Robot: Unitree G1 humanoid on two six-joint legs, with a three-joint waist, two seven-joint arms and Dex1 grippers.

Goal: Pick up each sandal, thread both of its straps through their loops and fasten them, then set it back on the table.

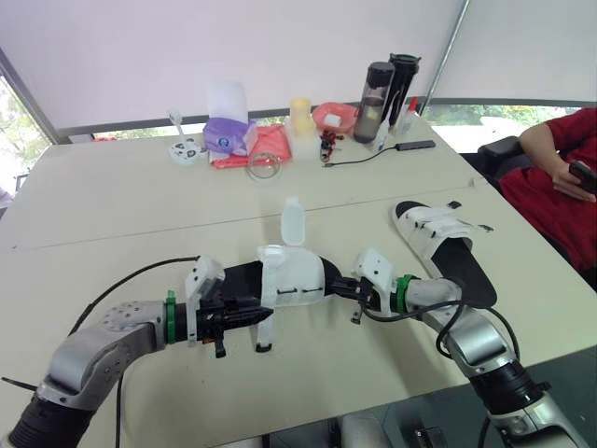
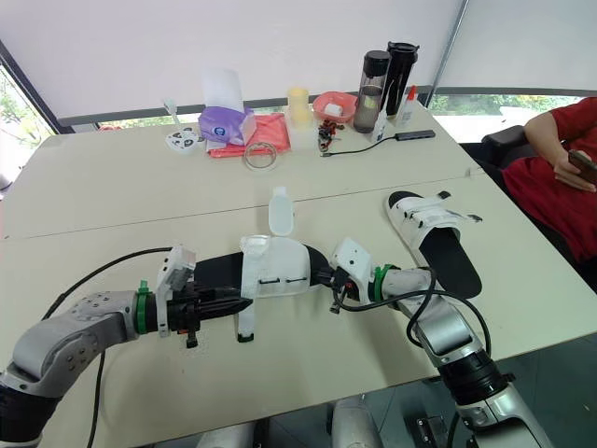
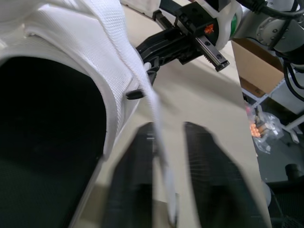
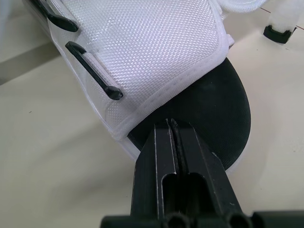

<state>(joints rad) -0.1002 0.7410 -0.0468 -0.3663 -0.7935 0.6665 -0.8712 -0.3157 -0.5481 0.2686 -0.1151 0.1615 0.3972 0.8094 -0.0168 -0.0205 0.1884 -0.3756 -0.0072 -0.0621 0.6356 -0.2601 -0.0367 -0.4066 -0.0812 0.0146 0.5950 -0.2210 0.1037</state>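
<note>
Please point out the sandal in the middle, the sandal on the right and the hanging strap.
Middle sandal (image 1: 297, 278): left eye view, white upper.
Right sandal (image 1: 435, 230): left eye view, white upper.
Hanging strap (image 3: 154, 107): left wrist view, its middle.

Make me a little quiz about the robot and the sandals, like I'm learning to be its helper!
1. How many sandals are in view?
2. True or false: the right gripper has its fingers spread wide.
3. What runs between the fingers of the open left gripper? A) a white strap B) a black cable C) a pen

Key:
1. Two: one sandal between the grippers, the other sandal further to the robot's right.
2. False; it is shut.
3. A.
</note>
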